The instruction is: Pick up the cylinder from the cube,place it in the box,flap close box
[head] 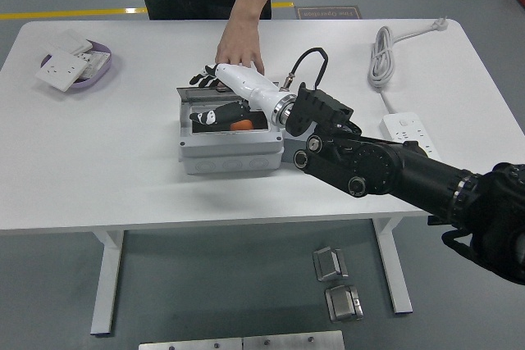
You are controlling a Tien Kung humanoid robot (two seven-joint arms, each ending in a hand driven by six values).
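Right now your right hand (215, 96) reaches over the grey box (230, 152), fingers spread, holding nothing. You see the orange cylinder (241, 125) lying inside. A person's hand (239, 43) rests behind the box. No writing is legible.

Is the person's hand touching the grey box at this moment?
Cannot tell. In the head view the person's hand rests at the far edge of the grey box, but the robot's right hand covers the meeting point, so neither contact nor gap shows plainly.

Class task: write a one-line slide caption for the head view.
Robot's right hand reaches over the open grey box containing an orange cylinder, while a person's hand rests behind it.
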